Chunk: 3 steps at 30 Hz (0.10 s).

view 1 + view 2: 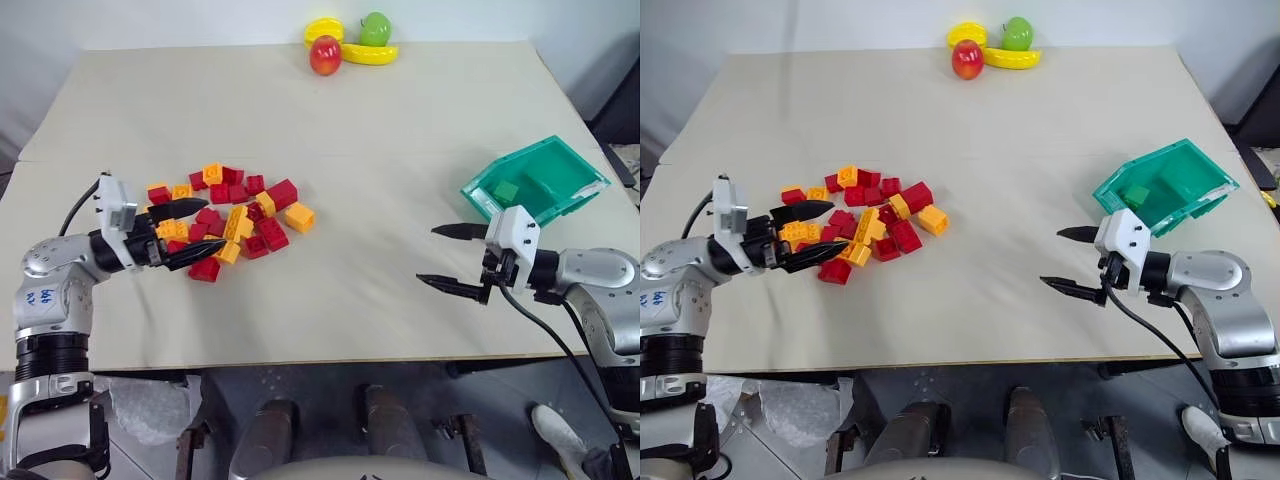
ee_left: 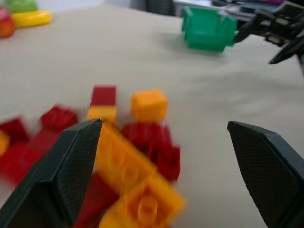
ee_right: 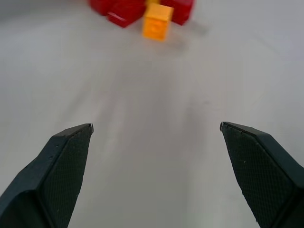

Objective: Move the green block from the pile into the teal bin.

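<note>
The green block (image 1: 506,191) lies inside the teal bin (image 1: 575,165), which stands tilted at the table's right side. The pile (image 1: 250,215) of red and orange-yellow bricks is spread left of the middle. My left gripper (image 1: 215,226) is open at the pile's left edge, with its fingers level over the nearest bricks and nothing held. In front of the bin and apart from it, my right gripper (image 1: 425,254) is open and empty, pointing left over bare table. The right wrist view looks past the right gripper (image 3: 156,126) to an orange brick (image 3: 158,21) of the pile.
At the table's far edge lie a red toy apple (image 1: 325,55), a green toy apple (image 1: 376,28) and yellow bananas (image 1: 368,54). The table's front edge (image 1: 330,362) runs just under both arms. A cable hangs from the right wrist.
</note>
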Motion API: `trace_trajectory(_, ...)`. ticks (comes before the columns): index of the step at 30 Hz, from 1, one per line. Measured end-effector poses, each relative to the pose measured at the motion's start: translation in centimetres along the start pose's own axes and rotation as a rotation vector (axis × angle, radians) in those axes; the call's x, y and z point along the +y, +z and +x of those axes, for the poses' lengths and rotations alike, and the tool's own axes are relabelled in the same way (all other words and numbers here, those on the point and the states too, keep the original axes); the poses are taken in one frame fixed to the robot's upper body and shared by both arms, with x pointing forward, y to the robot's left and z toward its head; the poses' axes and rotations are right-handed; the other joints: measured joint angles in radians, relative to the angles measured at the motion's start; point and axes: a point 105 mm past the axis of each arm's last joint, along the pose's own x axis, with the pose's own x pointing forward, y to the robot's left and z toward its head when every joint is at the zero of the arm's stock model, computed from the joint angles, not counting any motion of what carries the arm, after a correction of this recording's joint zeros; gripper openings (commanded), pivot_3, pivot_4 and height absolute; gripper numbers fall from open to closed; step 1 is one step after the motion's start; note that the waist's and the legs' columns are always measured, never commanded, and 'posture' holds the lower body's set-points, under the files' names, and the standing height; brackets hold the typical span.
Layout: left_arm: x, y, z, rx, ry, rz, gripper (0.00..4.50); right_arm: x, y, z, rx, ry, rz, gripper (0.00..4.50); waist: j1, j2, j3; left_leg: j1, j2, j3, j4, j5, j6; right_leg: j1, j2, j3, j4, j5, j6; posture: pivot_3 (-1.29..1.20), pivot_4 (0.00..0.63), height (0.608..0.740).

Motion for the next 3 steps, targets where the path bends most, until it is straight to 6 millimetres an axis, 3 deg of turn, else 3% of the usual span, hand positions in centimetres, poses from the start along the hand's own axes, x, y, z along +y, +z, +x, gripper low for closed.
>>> trace_trajectory(3, 0.9, -0.2, -1.9, -0.007, 0.082, 0.007, 4.50, -0.3, -0.7, -0.1, -0.020, -0.012, 0.013, 4.48, 0.000, 0.000, 0.000, 0.002, 0.000, -0.001, 0.000, 0.000, 0.000, 0.003, 0.000, -0.001, -0.001, 0.000, 0.000, 0.00, 0.150, 0.740)
